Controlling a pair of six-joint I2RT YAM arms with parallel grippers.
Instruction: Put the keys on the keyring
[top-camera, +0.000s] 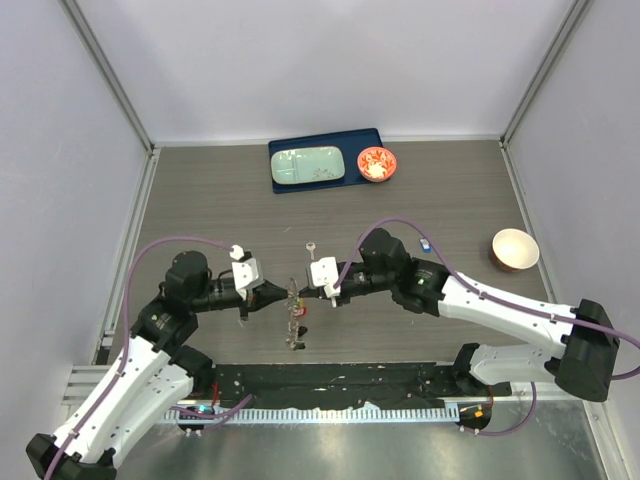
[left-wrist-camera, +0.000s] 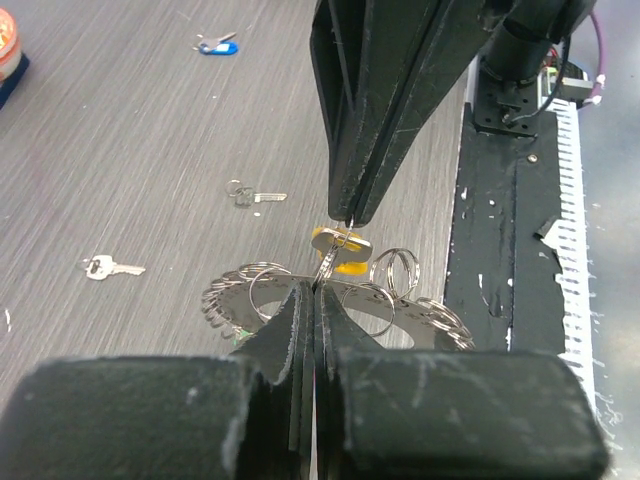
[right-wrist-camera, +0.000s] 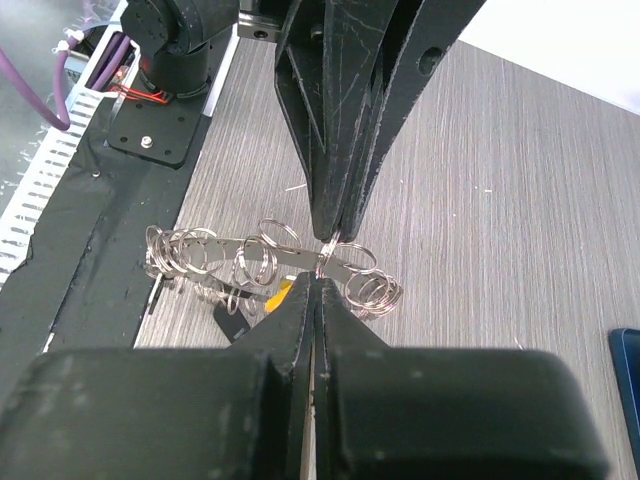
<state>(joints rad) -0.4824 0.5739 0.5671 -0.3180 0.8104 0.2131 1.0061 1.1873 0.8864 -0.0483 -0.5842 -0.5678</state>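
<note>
The keyring, a flat metal ring fringed with small split rings, hangs high above the table between my two grippers; it also shows in the top view and the right wrist view. My left gripper and right gripper are both shut, tip to tip, on one small split ring of it. The yellow-headed key hangs right at that spot, and I cannot tell whether it is gripped. The blue-headed key and two silver keys lie loose on the table.
A dark blue tray with a pale green dish and a red bowl stand at the back. A beige bowl is at the right. A black strip runs along the near table edge.
</note>
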